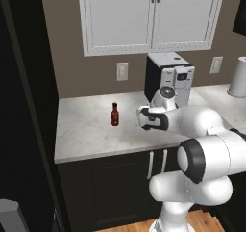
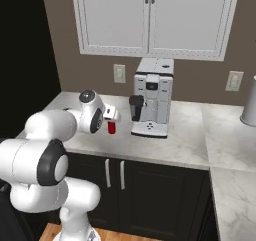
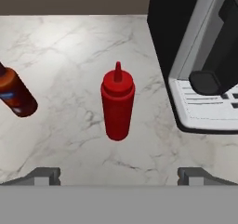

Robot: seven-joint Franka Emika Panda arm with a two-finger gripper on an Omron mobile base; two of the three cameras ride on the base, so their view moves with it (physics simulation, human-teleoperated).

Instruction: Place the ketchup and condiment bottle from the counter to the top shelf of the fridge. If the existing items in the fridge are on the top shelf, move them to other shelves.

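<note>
The red ketchup bottle (image 3: 117,102) stands upright on the marble counter (image 3: 69,46), centred ahead of my gripper (image 3: 119,176). My fingertips (image 3: 44,175) are spread wide with nothing between them, still short of the bottle. In the right base view the ketchup (image 2: 111,128) peeks out from behind my hand. The condiment bottle (image 1: 115,114), dark red-brown with a black cap and blue label, stands to the left of the ketchup (image 3: 16,95), apart from it. My hand (image 1: 146,118) hovers over the counter to the right of that bottle. The fridge shelves are out of view.
A black and silver coffee machine (image 1: 168,77) stands close to the right of the ketchup (image 3: 200,56). A paper towel roll (image 1: 238,77) sits at the far right. A tall black panel (image 1: 24,106) borders the counter's left end. White wall cabinets (image 1: 151,14) hang above.
</note>
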